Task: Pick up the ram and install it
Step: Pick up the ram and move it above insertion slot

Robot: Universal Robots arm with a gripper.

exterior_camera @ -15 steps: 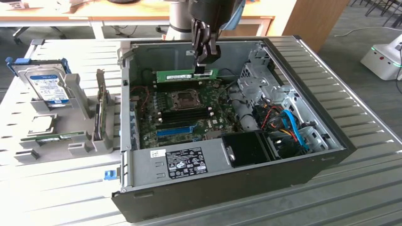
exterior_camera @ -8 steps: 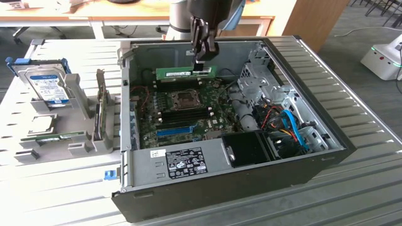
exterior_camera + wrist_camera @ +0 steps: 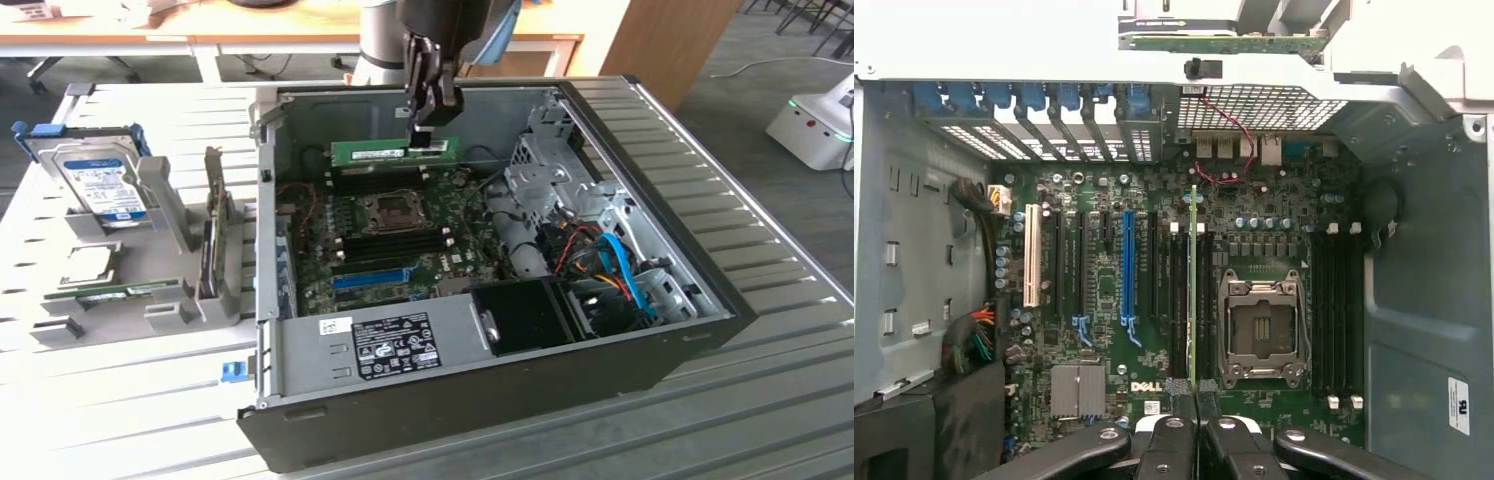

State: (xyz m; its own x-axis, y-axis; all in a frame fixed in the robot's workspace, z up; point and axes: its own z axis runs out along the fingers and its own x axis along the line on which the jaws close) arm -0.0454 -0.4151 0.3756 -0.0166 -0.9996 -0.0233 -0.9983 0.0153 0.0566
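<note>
One gripper (image 3: 430, 132) has its jaws clamped on the green ram (image 3: 384, 152), held on edge over the black memory slots of a motherboard (image 3: 1274, 215) marked DELL, inside an open computer case (image 3: 534, 392) on a ribbed pale table (image 3: 761, 420).

The exterior view looks down steeply from above and off to one side of the open computer case (image 3: 561, 390). It stands far enough back to take in the whole case and the slatted tabletop (image 3: 787, 420) around it. The wrist view looks straight down into the case, close over the motherboard (image 3: 1104, 300), past its own fingers (image 3: 1172, 450). Both views share the motherboard, the CPU socket (image 3: 1259, 325) and the ram (image 3: 1193, 260) pinched in the fingers.
</note>
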